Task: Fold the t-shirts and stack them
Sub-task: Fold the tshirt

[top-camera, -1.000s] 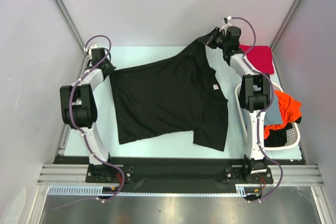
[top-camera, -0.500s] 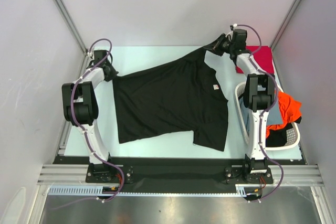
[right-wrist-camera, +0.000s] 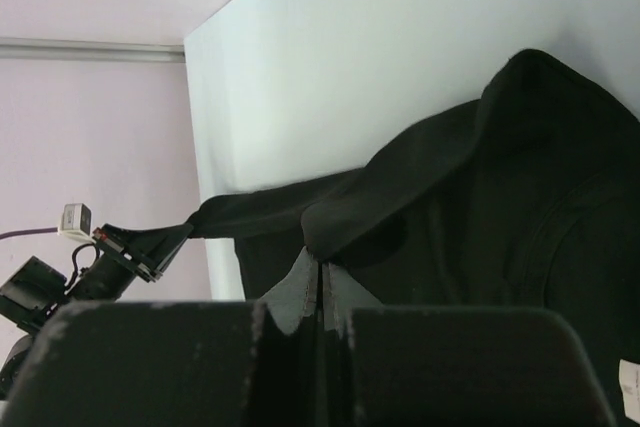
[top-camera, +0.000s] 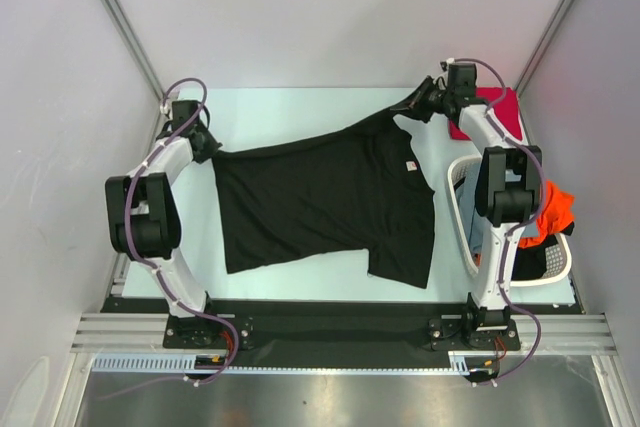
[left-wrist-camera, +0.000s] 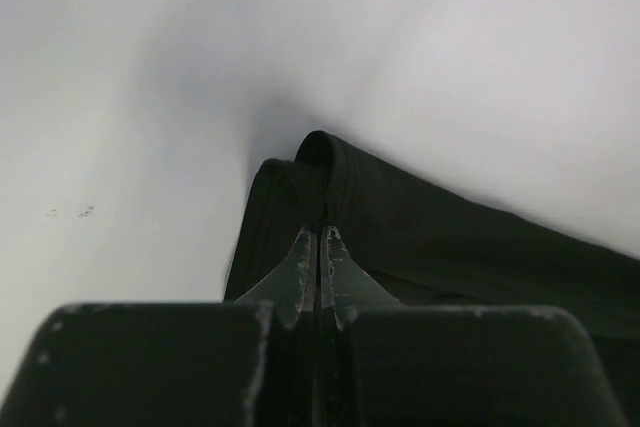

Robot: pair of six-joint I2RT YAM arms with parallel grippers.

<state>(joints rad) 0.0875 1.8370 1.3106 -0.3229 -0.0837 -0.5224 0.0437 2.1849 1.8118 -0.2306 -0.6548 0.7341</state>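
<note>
The large black t-shirt [top-camera: 320, 197] lies spread on the white table, its small white neck label [top-camera: 410, 166] near the right side. My left gripper [top-camera: 207, 147] is shut on the shirt's far left corner; the left wrist view shows the pinched fold [left-wrist-camera: 330, 187] at my gripper [left-wrist-camera: 319, 234]. My right gripper [top-camera: 418, 105] is shut on the far right corner, held a little above the table; the right wrist view shows the cloth [right-wrist-camera: 450, 197] bunched at my gripper [right-wrist-camera: 319, 257]. The shirt's far edge is stretched between them. A red t-shirt [top-camera: 495, 112] lies at the far right.
A white perforated basket [top-camera: 555, 269] stands at the right with an orange tee [top-camera: 552, 207], grey-blue cloth [top-camera: 477, 239] and dark cloth inside. Grey walls enclose the table on three sides. The black front rail [top-camera: 330, 322] runs along the near edge.
Both grippers have moved toward the near edge, the right also a little further right toward the red tee, pulling the black shirt's far edge taut and straighter.
</note>
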